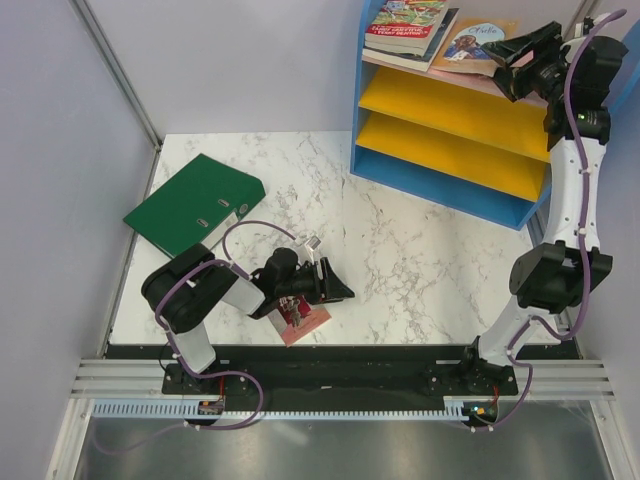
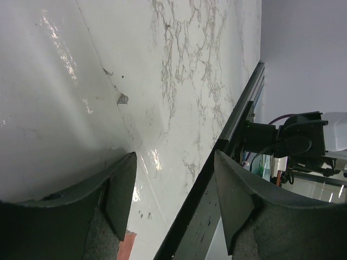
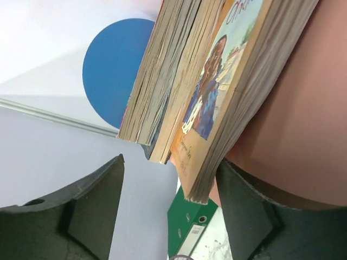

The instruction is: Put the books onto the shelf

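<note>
The shelf (image 1: 445, 150) stands at the back right, with blue sides, a pink top board and two yellow boards. On its top board lie a stack of books (image 1: 405, 28) with a red illustrated one uppermost, and beside them a tan book (image 1: 473, 45). My right gripper (image 1: 503, 72) is open at the tan book's near corner. In the right wrist view the tan book (image 3: 217, 103) lies on the pink board (image 3: 303, 108), its corner reaching between my open fingers (image 3: 97, 206). My left gripper (image 1: 335, 278) hangs open, low over a pink-red book (image 1: 303, 320) near the table's front edge.
A big green binder (image 1: 192, 202) lies flat at the table's left. The marble table (image 1: 400, 260) ends in a black rail (image 2: 200, 206) at the front. Grey walls stand close on the left and behind.
</note>
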Motion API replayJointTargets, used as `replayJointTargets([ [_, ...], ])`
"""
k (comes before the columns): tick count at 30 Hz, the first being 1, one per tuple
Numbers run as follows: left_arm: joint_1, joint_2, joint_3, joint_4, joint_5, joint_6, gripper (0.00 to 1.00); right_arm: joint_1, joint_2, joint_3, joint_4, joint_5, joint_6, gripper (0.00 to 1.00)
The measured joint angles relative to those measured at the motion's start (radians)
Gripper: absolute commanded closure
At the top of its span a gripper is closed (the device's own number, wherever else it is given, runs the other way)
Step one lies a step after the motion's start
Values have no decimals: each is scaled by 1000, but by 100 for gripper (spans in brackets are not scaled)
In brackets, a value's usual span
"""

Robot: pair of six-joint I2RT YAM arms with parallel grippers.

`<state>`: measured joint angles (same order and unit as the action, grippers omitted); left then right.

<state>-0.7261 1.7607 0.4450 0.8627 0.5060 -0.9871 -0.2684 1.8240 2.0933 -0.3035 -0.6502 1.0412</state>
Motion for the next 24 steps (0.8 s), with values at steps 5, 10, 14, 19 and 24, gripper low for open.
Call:
replayJointTargets([
  [5,0,0,-3,4,0,0,33,3,-36,-2,-42,23,-42,2],
  [10,0,-4,-7,5,0,0,33,2,-77,12,-173,126,-157,2],
  [14,0,-38,-6,-58,-3,1,33,-5,-154,-33,-246,232,-255,2],
  [19,-1,-183,49,-336,-59,29,31,-13,-369,-264,-335,344,-397,2],
  [24,5,-363,150,-661,-200,37,28,2,-630,-686,-361,329,-489,2],
])
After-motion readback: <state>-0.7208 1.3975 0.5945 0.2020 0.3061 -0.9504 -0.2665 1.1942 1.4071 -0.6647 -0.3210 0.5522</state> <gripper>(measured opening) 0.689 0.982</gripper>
